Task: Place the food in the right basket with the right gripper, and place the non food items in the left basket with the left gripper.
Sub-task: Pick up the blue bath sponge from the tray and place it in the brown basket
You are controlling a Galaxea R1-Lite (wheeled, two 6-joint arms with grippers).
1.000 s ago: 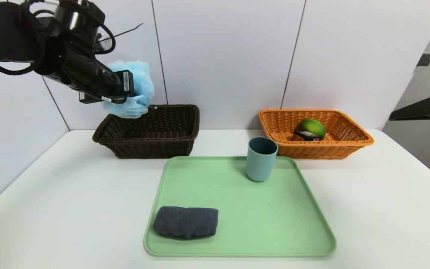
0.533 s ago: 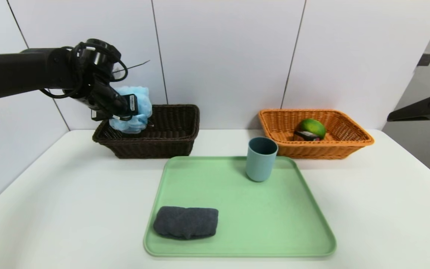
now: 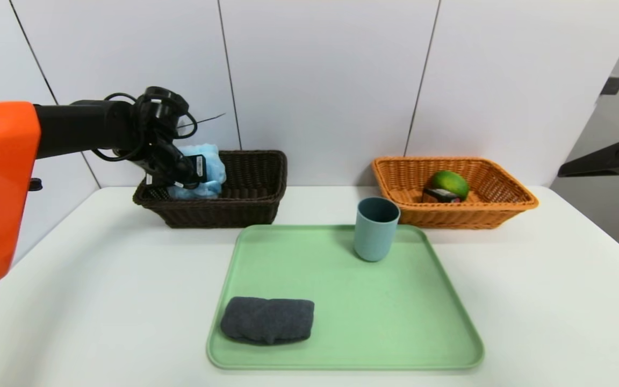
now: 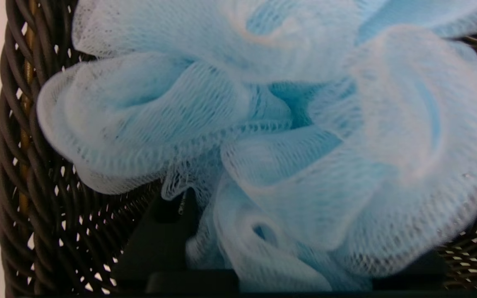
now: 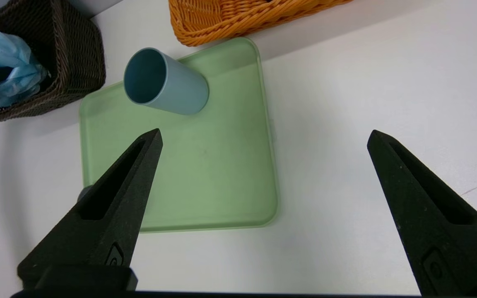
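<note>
1. Head view: the left gripper (image 3: 194,177) reaches down into the dark brown basket (image 3: 250,207), with the light-blue mesh bath puff (image 3: 208,167) bunched right at its fingers, low inside the near-left part of the basket.
2. Left wrist view fills with the puff (image 4: 263,136); both black fingers show beneath the mesh. Whether the fingers are pinching the mesh or have let go, I cannot tell.
3. Handling, as a judgement: the puff looks very light, soft and springy. It will squash under a pinch and puff out again, and loose mesh may snag on pointed fingertips at release. Its gathered core gives the surest hold.
4. Well to the gripper's right, on the green tray (image 3: 449,322), stand the teal-blue cup (image 3: 376,228) and, nearer the robot, the folded dark grey towel (image 3: 267,320).
   - The cup looks rigid and smooth, so grip across the rim.
   - The towel is limp, so pinch a thick fold at its middle.
5. Farther right, the orange basket (image 3: 503,207) holds the green fruit (image 3: 452,184) and the small black box (image 3: 441,195).
6. Right gripper (image 5: 263,145) hangs parked above the table (image 5: 367,82), fingers spread wide, holding nothing.
</note>
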